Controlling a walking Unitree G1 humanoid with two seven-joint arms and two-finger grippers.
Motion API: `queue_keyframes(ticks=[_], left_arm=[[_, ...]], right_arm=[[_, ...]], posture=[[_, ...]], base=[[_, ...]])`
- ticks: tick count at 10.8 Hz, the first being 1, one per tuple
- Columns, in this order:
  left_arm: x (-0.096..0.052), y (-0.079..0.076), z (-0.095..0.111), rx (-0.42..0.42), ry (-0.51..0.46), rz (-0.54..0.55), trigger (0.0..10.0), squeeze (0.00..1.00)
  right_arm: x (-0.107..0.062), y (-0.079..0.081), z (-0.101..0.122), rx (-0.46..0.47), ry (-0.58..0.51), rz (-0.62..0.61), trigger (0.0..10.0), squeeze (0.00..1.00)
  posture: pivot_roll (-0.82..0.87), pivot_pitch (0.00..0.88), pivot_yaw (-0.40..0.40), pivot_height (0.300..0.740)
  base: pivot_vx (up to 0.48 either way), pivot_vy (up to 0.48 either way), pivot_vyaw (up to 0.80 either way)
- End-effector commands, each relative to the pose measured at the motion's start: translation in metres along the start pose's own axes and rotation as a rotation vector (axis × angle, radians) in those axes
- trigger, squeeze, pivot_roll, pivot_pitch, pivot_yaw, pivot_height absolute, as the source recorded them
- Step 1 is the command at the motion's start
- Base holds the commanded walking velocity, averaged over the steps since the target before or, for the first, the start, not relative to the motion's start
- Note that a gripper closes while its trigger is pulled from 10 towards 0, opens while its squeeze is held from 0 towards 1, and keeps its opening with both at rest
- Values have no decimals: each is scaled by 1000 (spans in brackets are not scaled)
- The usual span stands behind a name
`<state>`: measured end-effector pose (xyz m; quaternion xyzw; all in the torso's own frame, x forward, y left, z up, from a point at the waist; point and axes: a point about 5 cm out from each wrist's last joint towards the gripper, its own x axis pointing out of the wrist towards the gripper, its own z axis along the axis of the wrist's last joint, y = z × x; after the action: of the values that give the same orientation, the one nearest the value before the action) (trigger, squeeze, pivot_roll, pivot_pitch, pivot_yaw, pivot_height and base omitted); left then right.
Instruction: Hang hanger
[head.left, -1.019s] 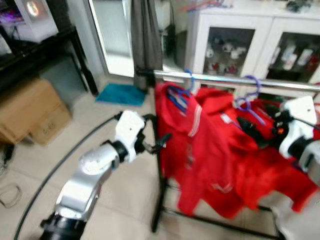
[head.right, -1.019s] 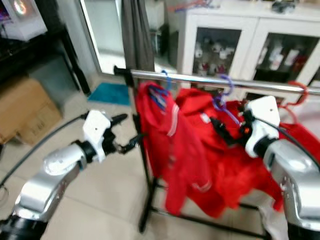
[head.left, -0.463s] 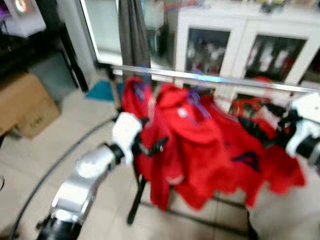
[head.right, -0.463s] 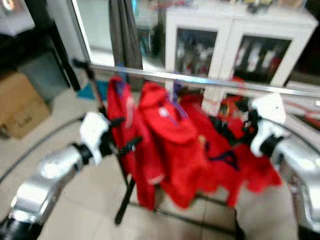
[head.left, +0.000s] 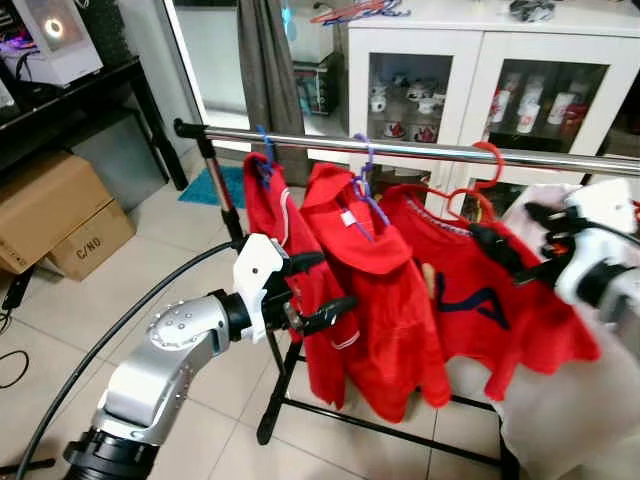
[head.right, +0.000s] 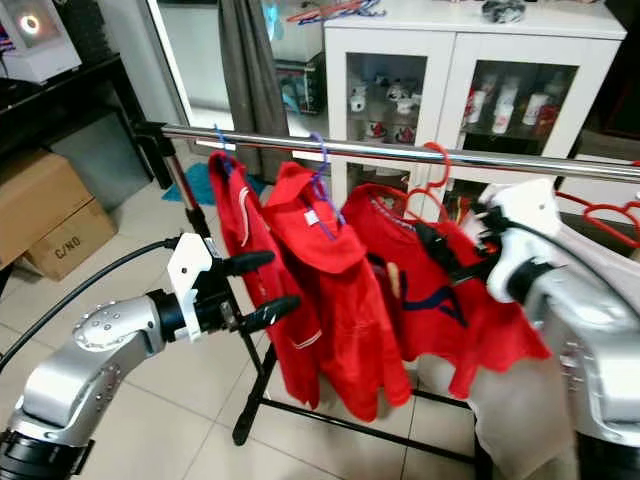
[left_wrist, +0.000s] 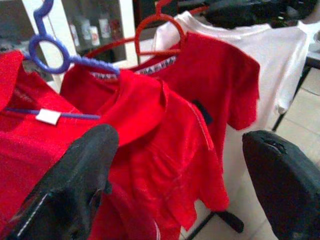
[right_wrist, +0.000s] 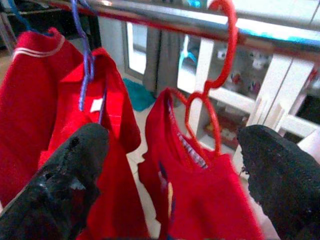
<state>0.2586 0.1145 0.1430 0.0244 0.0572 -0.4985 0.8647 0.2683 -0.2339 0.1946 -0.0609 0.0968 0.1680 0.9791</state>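
Observation:
A chrome clothes rail (head.left: 420, 150) crosses the view in front of me. Three red garments hang from it: one on a blue hanger (head.left: 263, 142), one on a purple hanger (head.left: 366, 168), and a red T-shirt (head.left: 480, 300) on a red hanger (head.left: 484, 172). My right gripper (head.left: 513, 243) is open, just in front of the red T-shirt's shoulder; its wrist view looks at the red hanger's hook (right_wrist: 222, 45) over the rail. My left gripper (head.left: 318, 288) is open at the front of the leftmost red garment (head.left: 275, 215), its fingers (left_wrist: 75, 185) empty.
A white garment (head.left: 570, 340) hangs at the right end of the rail. The rack's black base bar (head.left: 380, 425) lies on the tiled floor. Cardboard boxes (head.left: 55, 215) and a black desk stand to the left, a white glass-door cabinet (head.left: 480, 70) and a grey curtain (head.left: 265, 70) behind.
The camera has shifted and the blur has cleared. The red T-shirt on its red hanger now hangs spread out from the rail. Both grippers stay open by the clothes.

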Motion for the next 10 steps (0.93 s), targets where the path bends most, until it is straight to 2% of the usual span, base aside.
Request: queue_keyframes(ticks=[1, 2, 3, 4, 5, 7, 8, 10], left_arm=[[0, -1, 5, 13, -1, -19, 10000, 1000], [-1, -2, 6, 13, -3, -27, 10000, 1000], [-1, -3, 7, 12, -1, -43, 10000, 1000], [-1, -3, 8, 13, 2, -49, 10000, 1000], [-1, -3, 9, 15, 5, -56, 10000, 1000], [-1, -5, 12, 17, 6, -65, 10000, 1000], [-1, -6, 12, 17, 9, -71, 10000, 1000], [-2, -6, 13, 18, 10, -77, 10000, 1000]], right_arm=[[6, -2, 1, 8, 9, -30, 10000, 0], [16, -1, -2, 16, 21, -23, 9412, 0], [27, -2, -5, 2, 37, -22, 6431, 0], [34, -7, -6, -13, 57, -53, 7216, 0], [41, -15, -5, -30, 67, -79, 8549, 0], [45, -23, 1, -55, 64, -95, 9608, 0], [45, -29, 1, -65, 66, -106, 10000, 0], [39, -33, 3, -58, 59, -85, 10000, 0]], posture=[[-103, 0, 95, 740], [-103, 0, 97, 740], [-100, 0, 98, 740], [-100, 0, 98, 740], [-96, 0, 96, 740], [-90, 0, 91, 740], [-93, 0, 95, 740], [-96, 0, 98, 740]], base=[[0, 0, 0], [0, 0, 0], [0, 0, 0], [0, 0, 0], [0, 0, 0], [0, 0, 0], [0, 0, 0], [0, 0, 0]])
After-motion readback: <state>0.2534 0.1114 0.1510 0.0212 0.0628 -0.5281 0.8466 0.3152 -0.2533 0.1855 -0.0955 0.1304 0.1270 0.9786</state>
